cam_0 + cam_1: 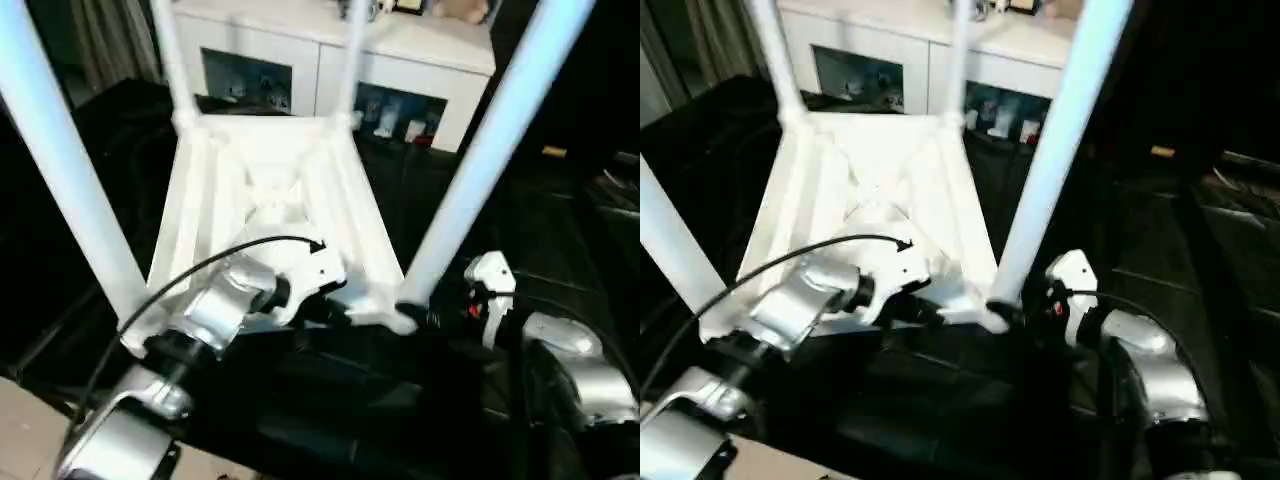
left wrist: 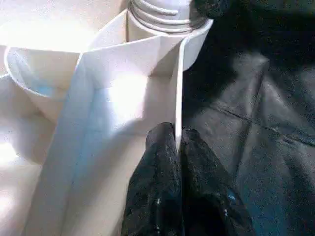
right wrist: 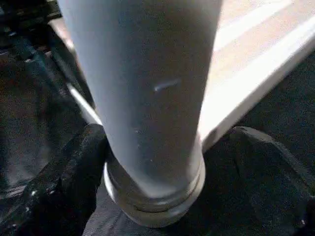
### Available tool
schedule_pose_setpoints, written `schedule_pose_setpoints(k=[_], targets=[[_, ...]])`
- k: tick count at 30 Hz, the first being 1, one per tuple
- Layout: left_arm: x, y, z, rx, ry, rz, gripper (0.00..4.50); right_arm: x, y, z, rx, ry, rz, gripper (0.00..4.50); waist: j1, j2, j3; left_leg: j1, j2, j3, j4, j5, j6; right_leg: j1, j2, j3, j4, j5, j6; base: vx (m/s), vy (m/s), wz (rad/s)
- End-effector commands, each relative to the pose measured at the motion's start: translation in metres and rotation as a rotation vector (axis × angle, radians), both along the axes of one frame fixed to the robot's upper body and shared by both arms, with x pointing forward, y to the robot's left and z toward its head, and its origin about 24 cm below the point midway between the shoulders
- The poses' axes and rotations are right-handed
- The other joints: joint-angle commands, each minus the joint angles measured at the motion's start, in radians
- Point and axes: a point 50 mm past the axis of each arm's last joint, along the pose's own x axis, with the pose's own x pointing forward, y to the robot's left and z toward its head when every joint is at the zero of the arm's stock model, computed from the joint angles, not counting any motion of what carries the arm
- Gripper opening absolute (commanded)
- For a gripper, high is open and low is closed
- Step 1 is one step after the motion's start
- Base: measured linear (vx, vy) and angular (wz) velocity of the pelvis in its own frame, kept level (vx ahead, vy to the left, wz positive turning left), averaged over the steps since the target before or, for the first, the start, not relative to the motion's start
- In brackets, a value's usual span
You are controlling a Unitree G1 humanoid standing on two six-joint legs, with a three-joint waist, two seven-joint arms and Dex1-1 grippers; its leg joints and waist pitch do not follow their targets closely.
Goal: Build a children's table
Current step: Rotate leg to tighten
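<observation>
The white tabletop (image 1: pixel 270 190) lies upside down on a black surface (image 1: pixel 560 250), its ribbed underside up, with four white legs (image 1: pixel 495 140) standing in the corner sockets. Behind it stands a white glass-door cabinet (image 1: pixel 330 75).

The head views show both silver forearms reaching to the tabletop's near edge, the left at the middle and the right beside the near right-hand leg. The left wrist view gives what they lack: the left gripper (image 2: pixel 178 142) is pinched closed on the thin edge wall of the tabletop, close to a socket holding a threaded leg end.

The right wrist view shows the right gripper (image 3: pixel 167 157) spread wide, one finger (image 3: pixel 74 167) against the leg's base and the other standing apart from it.
</observation>
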Motion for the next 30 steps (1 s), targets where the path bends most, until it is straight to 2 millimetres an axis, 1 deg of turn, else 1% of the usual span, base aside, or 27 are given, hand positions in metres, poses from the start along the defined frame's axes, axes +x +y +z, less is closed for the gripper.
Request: schedule_pose_setpoints(k=[1, 2, 3, 4, 5, 6, 8, 10, 11, 12, 14, 15, 16, 17, 19, 23, 24, 25, 26, 27, 28, 29, 30], targets=[[-0.0127, -0.0046, -0.0170, 0.000, 0.104, -0.032, 0.00, 0.0022, -0.0013, 0.0016, -0.019, 0.006, 0.016, 4.10, 0.001, -0.011, -0.044, 0.017, 0.018, 0.010, -0.060, -0.196, 0.102, 0.039, -0.022, 0.008, -0.046, -0.079, -0.245, 0.000, 0.000, 0.00], [-0.0126, -0.0048, -0.0159, -0.003, 0.103, -0.033, 0.00, 0.0043, -0.0001, 0.0012, -0.018, 0.007, 0.018, 4.10, 0.002, -0.015, -0.044, 0.016, 0.018, 0.009, -0.060, -0.192, 0.098, 0.040, -0.024, 0.008, -0.044, -0.084, -0.244, 0.000, 0.000, 0.00], [-0.0126, -0.0048, -0.0156, -0.004, 0.103, -0.032, 0.00, 0.0049, 0.0002, 0.0011, -0.016, 0.007, 0.017, 4.10, 0.003, -0.014, -0.045, 0.017, 0.018, 0.009, -0.059, -0.187, 0.094, 0.040, -0.024, 0.008, -0.044, -0.083, -0.244, 0.000, 0.000, 0.00], [-0.0123, -0.0049, -0.0152, -0.007, 0.101, -0.029, 0.00, 0.0058, 0.0011, 0.0013, -0.013, 0.005, 0.019, 4.10, 0.004, -0.017, -0.044, 0.016, 0.017, 0.009, -0.059, -0.183, 0.094, 0.041, -0.024, 0.008, -0.044, -0.081, -0.243, 0.000, 0.000, 0.00], [-0.0123, -0.0049, -0.0152, -0.007, 0.101, -0.029, 0.00, 0.0058, 0.0011, 0.0013, -0.013, 0.005, 0.019, 4.10, 0.005, -0.017, -0.045, 0.017, 0.017, 0.010, -0.058, -0.178, 0.094, 0.041, -0.024, 0.008, -0.042, -0.075, -0.243, 0.000, 0.000, 0.00], [-0.0126, -0.0044, -0.0142, -0.008, 0.101, -0.027, 0.00, 0.0067, 0.0023, 0.0022, 0.002, 0.008, 0.027, 3.84, 0.007, -0.018, -0.047, 0.018, 0.017, 0.010, -0.055, -0.155, 0.098, 0.042, -0.023, 0.008, -0.038, -0.043, -0.249, 0.000, 0.000, 0.00], [-0.0127, -0.0036, -0.0137, -0.008, 0.101, -0.027, 0.00, 0.0072, 0.0027, 0.0027, 0.009, 0.009, 0.030, 3.84, 0.010, -0.018, -0.048, 0.017, 0.016, 0.011, -0.053, -0.128, 0.107, 0.044, -0.022, 0.008, -0.033, 0.000, -0.258, 0.000, 0.000, 0.00], [-0.0130, -0.0025, -0.0134, -0.005, 0.103, -0.027, 0.00, 0.0072, 0.0025, 0.0026, 0.011, 0.014, 0.039, 3.76, 0.013, -0.017, -0.050, 0.020, 0.015, 0.011, -0.050, -0.107, 0.115, 0.046, -0.021, 0.008, -0.029, 0.037, -0.267, 0.000, 0.000, 0.00], [-0.0132, -0.0016, -0.0131, -0.001, 0.105, -0.027, 0.00, 0.0067, 0.0019, 0.0019, 0.006, 0.021, 0.050, 3.54, 0.014, -0.019, -0.050, 0.019, 0.015, 0.012, -0.049, -0.098, 0.118, 0.047, -0.020, 0.008, -0.027, 0.053, -0.271, 0.000, 0.000, 0.00], [-0.0132, -0.0016, -0.0131, -0.001, 0.105, -0.027, 0.00, 0.0067, 0.0019, 0.0019, 0.006, 0.021, 0.050, 3.43, 0.016, -0.019, -0.050, 0.020, 0.014, 0.012, -0.048, -0.095, 0.121, 0.047, -0.020, 0.008, -0.026, 0.059, -0.275, 0.000, 0.000, 0.00], [-0.0134, -0.0008, -0.0133, 0.002, 0.107, -0.028, 0.00, 0.0057, 0.0012, 0.0008, 0.001, 0.027, 0.058, 3.35, 0.017, -0.020, -0.050, 0.020, 0.014, 0.012, -0.047, -0.095, 0.123, 0.048, -0.020, 0.008, -0.026, 0.059, -0.278, 0.000, 0.000, 0.00], [-0.0135, -0.0006, -0.0135, 0.004, 0.108, -0.029, 0.00, 0.0053, 0.0008, 0.0003, -0.001, 0.029, 0.061, 3.10, 0.017, -0.020, -0.049, 0.019, 0.014, 0.012, -0.047, -0.100, 0.120, 0.048, -0.021, 0.008, -0.026, 0.050, -0.278, 0.000, 0.000, 0.00], [-0.0136, -0.0005, -0.0136, 0.005, 0.108, -0.030, 0.00, 0.0050, 0.0006, 0.0000, -0.003, 0.031, 0.063, 3.10, 0.017, -0.020, -0.048, 0.020, 0.014, 0.012, -0.048, -0.107, 0.118, 0.047, -0.021, 0.008, -0.027, 0.041, -0.277, 0.000, 0.000, 0.00], [-0.0137, -0.0005, -0.0136, 0.005, 0.109, -0.030, 0.00, 0.0050, 0.0005, -0.0001, -0.004, 0.031, 0.063, 3.00, 0.017, -0.020, -0.048, 0.020, 0.014, 0.012, -0.047, -0.113, 0.116, 0.047, -0.021, 0.008, -0.027, 0.032, -0.275, 0.000, 0.000, 0.00], [-0.0146, -0.0001, -0.0143, 0.008, 0.113, -0.032, 0.00, 0.0043, -0.0003, -0.0010, -0.010, 0.033, 0.070, 2.90, 0.016, -0.021, -0.045, 0.019, 0.015, 0.011, -0.049, -0.149, 0.102, 0.046, -0.022, 0.008, -0.031, -0.021, -0.267, 0.000, 0.000, 0.00], [-0.0153, 0.0005, -0.0153, 0.012, 0.116, -0.032, 0.00, 0.0036, -0.0010, -0.0015, -0.017, 0.034, 0.077, 2.90, 0.016, -0.020, -0.042, 0.020, 0.016, 0.009, -0.052, -0.188, 0.084, 0.043, -0.023, 0.009, -0.037, -0.090, -0.251, 0.000, 0.000, 0.00], [-0.0149, 0.0005, -0.0155, 0.012, 0.113, -0.024, 0.00, 0.0042, -0.0017, -0.0009, -0.015, 0.031, 0.070, 2.90, 0.016, -0.022, -0.042, 0.019, 0.016, 0.008, -0.052, -0.204, 0.073, 0.042, -0.024, 0.009, -0.039, -0.122, -0.242, 0.000, 0.000, 0.00], [-0.0148, 0.0005, -0.0155, 0.012, 0.113, -0.024, 0.00, 0.0044, -0.0018, -0.0007, -0.010, 0.032, 0.068, 3.16, 0.015, -0.022, -0.042, 0.018, 0.016, 0.007, -0.053, -0.206, 0.070, 0.042, -0.024, 0.009, -0.039, -0.127, -0.239, 0.000, 0.000, 0.00], [-0.0145, 0.0005, -0.0155, 0.012, 0.112, -0.022, 0.00, 0.0049, -0.0019, 0.0001, 0.006, 0.037, 0.063, 3.16, 0.015, -0.020, -0.042, 0.018, 0.016, 0.006, -0.054, -0.212, 0.065, 0.041, -0.024, 0.009, -0.039, -0.136, -0.236, 0.000, 0.000, 0.00], [-0.0141, 0.0005, -0.0154, 0.012, 0.110, -0.020, 0.00, 0.0052, -0.0021, 0.0006, 0.020, 0.043, 0.058, 3.16, 0.015, -0.021, -0.043, 0.019, 0.016, 0.007, -0.053, -0.214, 0.063, 0.041, -0.023, 0.009, -0.039, -0.136, -0.234, 0.000, 0.000, 0.00], [-0.0137, 0.0004, -0.0155, 0.012, 0.109, -0.019, 0.00, 0.0047, -0.0018, 0.0004, 0.035, 0.056, 0.059, 3.36, 0.015, -0.021, -0.044, 0.019, 0.015, 0.007, -0.052, -0.210, 0.065, 0.041, -0.022, 0.010, -0.038, -0.123, -0.236, 0.000, 0.000, 0.00], [-0.0136, 0.0003, -0.0155, 0.012, 0.108, -0.019, 0.00, 0.0042, -0.0016, 0.0001, 0.035, 0.058, 0.061, 3.36, 0.015, -0.020, -0.044, 0.018, 0.015, 0.006, -0.052, -0.203, 0.066, 0.042, -0.022, 0.009, -0.036, -0.114, -0.237, 0.000, 0.000, 0.00], [-0.0135, 0.0002, -0.0155, 0.013, 0.108, -0.019, 0.00, 0.0037, -0.0015, -0.0004, 0.033, 0.059, 0.063, 3.56, 0.016, -0.020, -0.045, 0.018, 0.015, 0.006, -0.051, -0.189, 0.069, 0.042, -0.022, 0.009, -0.034, -0.093, -0.241, 0.000, 0.000, 0.00]])
